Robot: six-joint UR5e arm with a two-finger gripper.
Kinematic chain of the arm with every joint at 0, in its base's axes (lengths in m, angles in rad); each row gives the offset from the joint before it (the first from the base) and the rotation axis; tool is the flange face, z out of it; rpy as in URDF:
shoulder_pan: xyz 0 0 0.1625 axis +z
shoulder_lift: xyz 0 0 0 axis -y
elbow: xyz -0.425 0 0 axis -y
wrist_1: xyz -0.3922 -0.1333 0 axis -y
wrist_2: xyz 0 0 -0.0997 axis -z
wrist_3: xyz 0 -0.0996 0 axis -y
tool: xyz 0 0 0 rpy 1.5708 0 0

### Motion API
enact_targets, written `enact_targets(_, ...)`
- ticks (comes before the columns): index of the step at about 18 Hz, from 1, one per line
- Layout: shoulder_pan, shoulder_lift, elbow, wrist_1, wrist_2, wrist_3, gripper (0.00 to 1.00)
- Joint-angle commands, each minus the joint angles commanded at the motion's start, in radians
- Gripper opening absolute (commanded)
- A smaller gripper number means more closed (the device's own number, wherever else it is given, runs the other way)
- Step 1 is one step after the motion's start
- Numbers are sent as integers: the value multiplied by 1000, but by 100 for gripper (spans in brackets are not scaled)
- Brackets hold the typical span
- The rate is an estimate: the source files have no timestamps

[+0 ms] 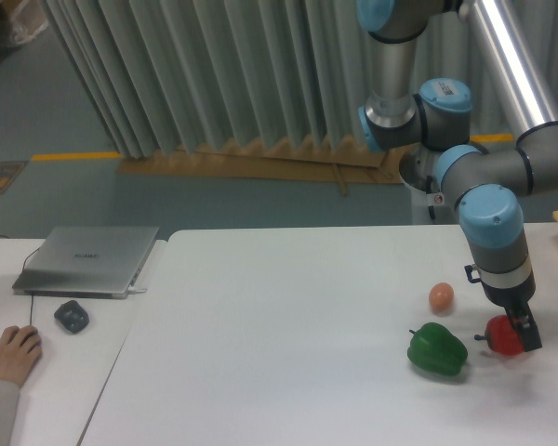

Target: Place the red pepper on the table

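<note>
Nearest you, the glossy green bell pepper (438,349) sits on the large white smooth-topped table (279,353). Just right of it, the two-finger gripper (515,333) is clamped on the small glossy red pepper (502,335), partly hiding it; you can't tell if it touches the tabletop. Farther back lies the small orange-brown egg (441,296).

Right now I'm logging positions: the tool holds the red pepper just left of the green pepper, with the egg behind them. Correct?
Not quite. The camera view shows the tool holding the red pepper just right of the green pepper; the egg does sit behind them.
</note>
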Motion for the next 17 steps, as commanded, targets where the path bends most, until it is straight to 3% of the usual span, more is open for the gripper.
enact_targets(6, 3, 63, 6, -15, -90, -68, 100)
enact_targets(17, 23, 155, -2, -149, -236, -71, 100)
